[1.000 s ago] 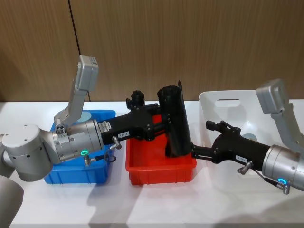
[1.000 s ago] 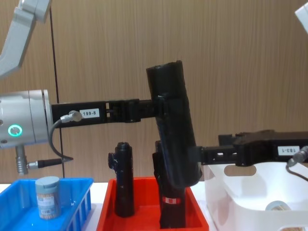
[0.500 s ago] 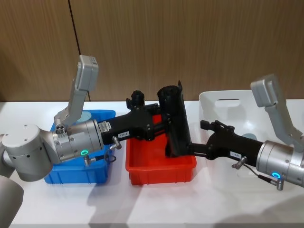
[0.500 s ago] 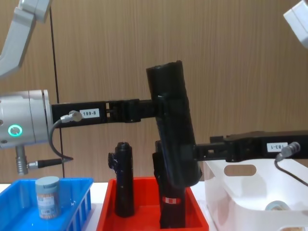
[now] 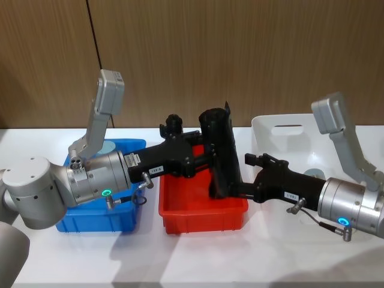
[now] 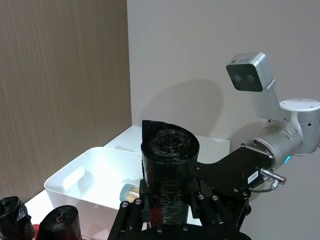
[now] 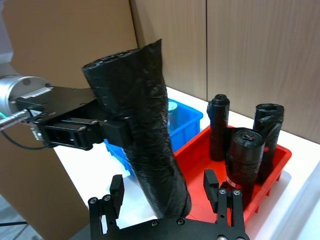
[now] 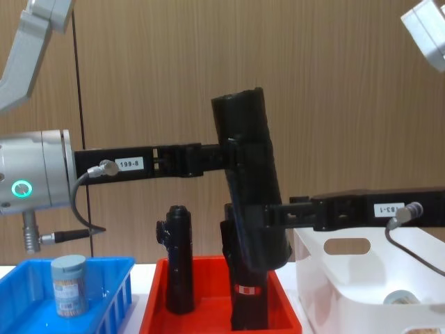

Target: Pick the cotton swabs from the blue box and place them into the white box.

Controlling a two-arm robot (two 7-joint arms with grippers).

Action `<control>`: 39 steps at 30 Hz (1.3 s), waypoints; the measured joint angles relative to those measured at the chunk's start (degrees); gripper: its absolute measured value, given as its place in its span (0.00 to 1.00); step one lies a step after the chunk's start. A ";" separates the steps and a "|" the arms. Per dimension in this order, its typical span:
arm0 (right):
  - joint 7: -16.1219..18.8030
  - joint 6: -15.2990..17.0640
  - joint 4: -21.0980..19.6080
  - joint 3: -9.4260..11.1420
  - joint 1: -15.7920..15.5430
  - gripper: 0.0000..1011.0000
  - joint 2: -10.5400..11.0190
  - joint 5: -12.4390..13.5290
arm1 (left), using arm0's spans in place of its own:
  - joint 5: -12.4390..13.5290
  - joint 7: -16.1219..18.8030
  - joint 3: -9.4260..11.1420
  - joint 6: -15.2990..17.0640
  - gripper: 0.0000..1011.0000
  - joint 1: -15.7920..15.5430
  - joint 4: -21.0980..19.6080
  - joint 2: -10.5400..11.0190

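Left gripper (image 8: 233, 154) clamps a tall, crinkled black roll (image 8: 252, 188) mid-height, tilted, above the red tray (image 5: 201, 210). Right gripper (image 7: 167, 202) sits at the roll's lower end, jaws wide on either side. One cotton swab tub (image 8: 69, 284), clear with a grey lid, stands upright in the slotted blue box (image 8: 111, 296), far left of both jaws; left arm nearer. Another lies in the glossy white box (image 8: 361, 292).

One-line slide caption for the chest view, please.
Left gripper holds a tall black plastic-wrapped roll above the red tray; open right gripper closes in.
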 joint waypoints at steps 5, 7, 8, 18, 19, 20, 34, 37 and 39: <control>0.35 -0.01 -0.40 -0.27 -0.15 0.99 0.09 0.55 | 0.00 0.00 0.00 0.00 0.45 0.00 0.00 0.00; 0.48 -0.07 -0.61 -0.40 -0.24 0.99 0.13 0.80 | 0.00 0.00 0.00 0.00 0.45 0.00 0.00 0.00; 0.51 -0.13 -0.70 -0.46 -0.29 0.99 0.15 0.97 | 0.00 0.00 0.00 0.00 0.45 0.00 0.00 0.00; 0.11 -0.70 -1.22 -0.90 -0.45 0.99 0.15 1.94 | 0.00 0.00 0.00 0.00 0.45 0.00 0.00 0.00; 0.03 -0.76 -1.24 -0.94 -0.45 0.99 0.13 2.02 | 0.00 0.00 0.00 0.00 0.45 0.00 0.00 0.00; -0.11 -0.85 -1.25 -1.02 -0.46 0.99 0.11 2.13 | 0.00 0.00 0.00 0.00 0.45 0.00 0.00 0.00; -0.80 -1.36 -1.04 -1.90 -0.24 0.99 -0.37 2.38 | 0.00 0.00 0.00 0.00 0.45 0.00 0.00 0.00; -0.89 -1.52 -0.91 -2.25 -0.22 0.99 -0.50 2.28 | 0.00 0.00 0.00 0.00 0.45 0.00 0.00 0.00; -0.94 -1.59 -0.85 -2.37 -0.20 0.99 -0.55 2.23 | 0.00 0.00 0.00 0.00 0.45 0.00 0.00 0.00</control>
